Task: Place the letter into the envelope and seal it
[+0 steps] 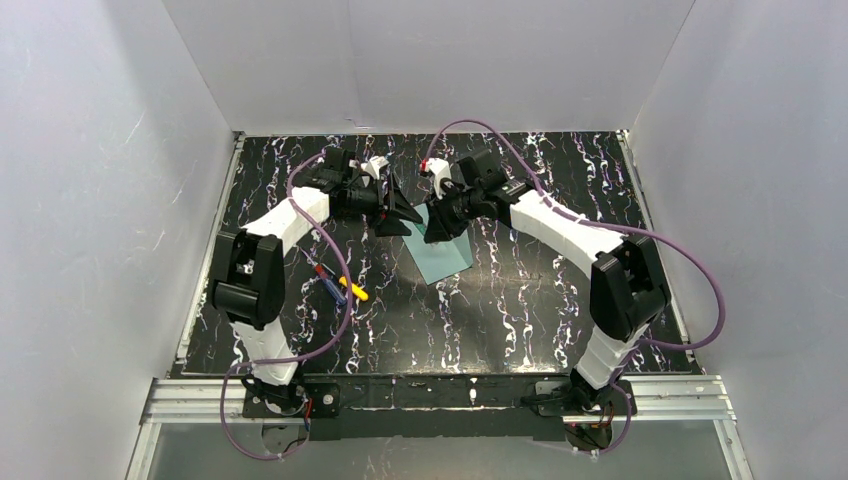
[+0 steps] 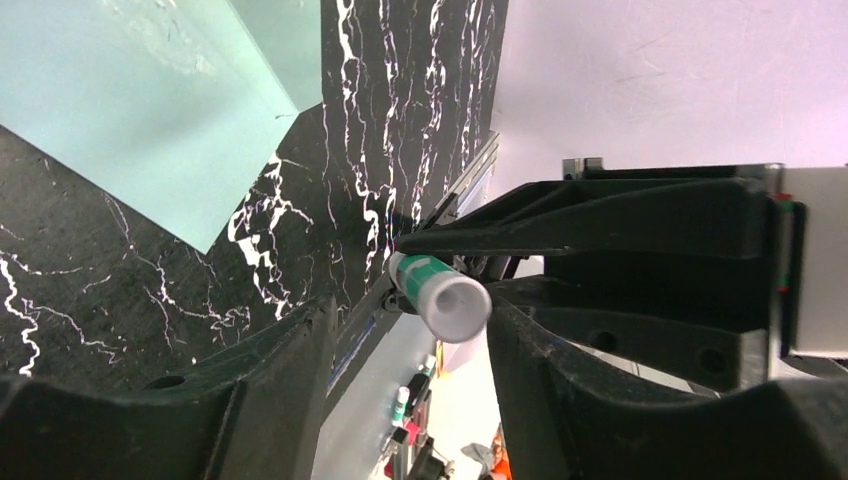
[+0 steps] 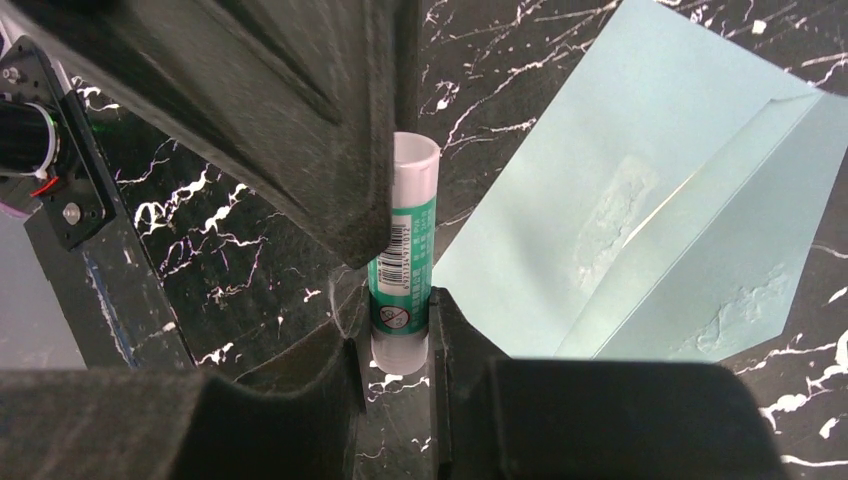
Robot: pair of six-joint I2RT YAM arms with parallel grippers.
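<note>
The teal envelope [image 1: 441,251] lies flap open on the black marbled table; it also shows in the left wrist view [image 2: 150,100] and the right wrist view [image 3: 650,200]. The letter is not in view. My right gripper [image 1: 436,228] [image 3: 398,330] is shut on a green and white glue stick [image 3: 404,262], held well above the table, over the envelope. My left gripper [image 1: 400,212] [image 2: 410,335] is open, its jaws wide apart around the stick's white end [image 2: 447,300]. One left finger [image 3: 280,120] looms over the stick in the right wrist view.
Two screwdrivers, one red and blue, one yellow, lie on the table near the left arm. White walls enclose the table on three sides. A metal rail [image 1: 440,395] runs along the near edge by the arm bases.
</note>
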